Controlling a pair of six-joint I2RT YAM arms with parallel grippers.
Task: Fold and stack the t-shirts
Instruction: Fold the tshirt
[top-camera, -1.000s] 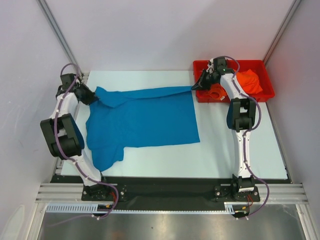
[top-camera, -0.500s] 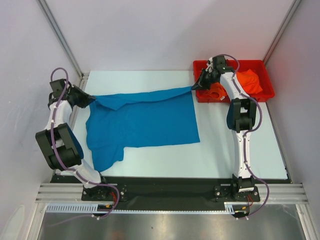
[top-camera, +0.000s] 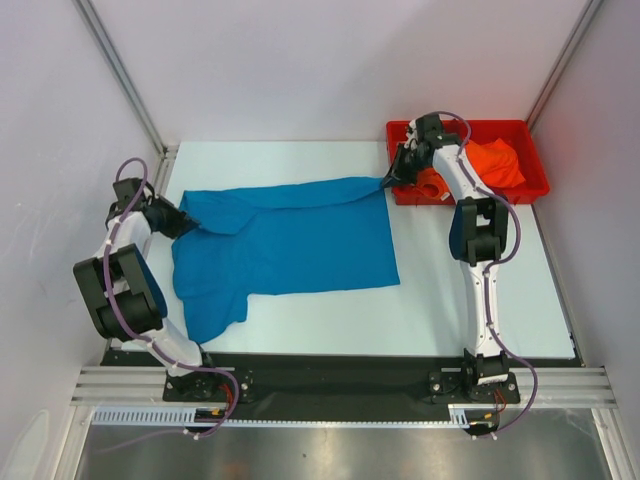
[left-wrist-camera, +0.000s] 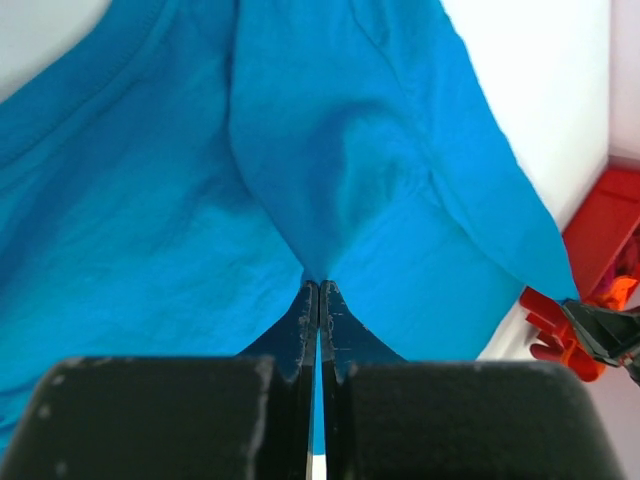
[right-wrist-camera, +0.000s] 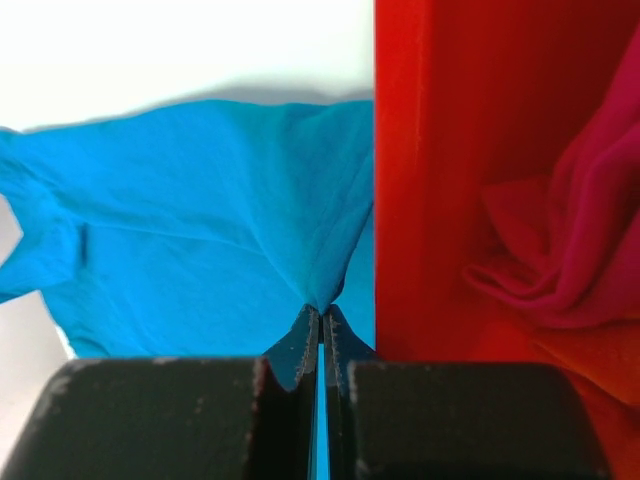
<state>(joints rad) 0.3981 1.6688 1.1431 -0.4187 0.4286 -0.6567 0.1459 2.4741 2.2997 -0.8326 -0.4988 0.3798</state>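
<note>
teal t-shirt (top-camera: 290, 240): spread, far edge taut (creased) | left claw (left-wrist-camera: 318, 292): clenched on it | right claw (right-wrist-camera: 320, 312): clenched on it

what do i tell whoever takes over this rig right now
Left end effector: shut on the left end of the teal t-shirt.
Right end effector: shut on the same shirt's far right corner, beside the red bin.
The teal t-shirt lies spread on the table, its far edge stretched between the two grips. The orange t-shirt and pink t-shirt sit bunched in the bin.
Done: one shirt laid out and gripped.
Left: fold it, then fold and stack the others. No stack visible yet.
</note>
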